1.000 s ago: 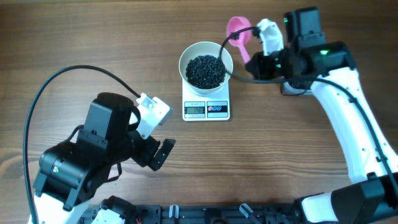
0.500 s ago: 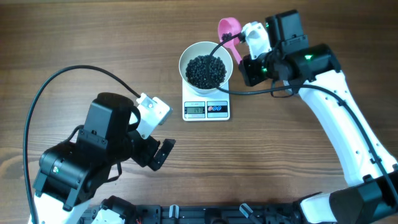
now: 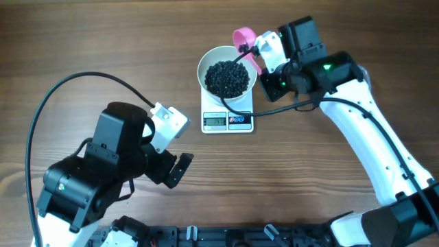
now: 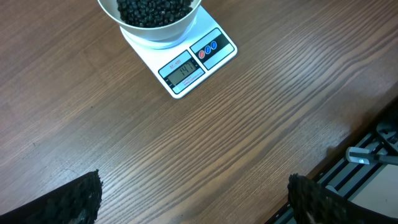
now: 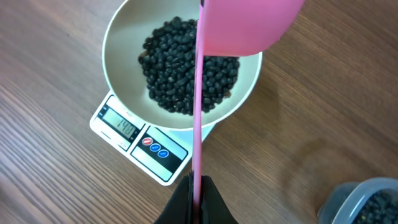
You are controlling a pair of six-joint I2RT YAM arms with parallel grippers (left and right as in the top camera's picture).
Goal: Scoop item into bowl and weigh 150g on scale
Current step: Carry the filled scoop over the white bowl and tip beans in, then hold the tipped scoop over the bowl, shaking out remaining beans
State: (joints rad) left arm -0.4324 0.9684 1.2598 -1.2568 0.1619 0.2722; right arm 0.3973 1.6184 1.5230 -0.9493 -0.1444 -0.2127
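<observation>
The desk (image 3: 103, 41) was a brown wood-grain surface that filled nearly every view, its grain running left to right under the overhead camera. Light fell evenly across it, leaving only soft shadows. Along its near edge ran a black rail (image 3: 206, 237) carrying small grey fittings.

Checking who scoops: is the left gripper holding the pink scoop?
No, the left gripper is open and empty; the right gripper holds the pink scoop.

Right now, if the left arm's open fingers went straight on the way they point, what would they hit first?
Most likely bare table: the left fingers angle down at wood, with the scale and bowl farther ahead. Depth is hard to judge.
</observation>
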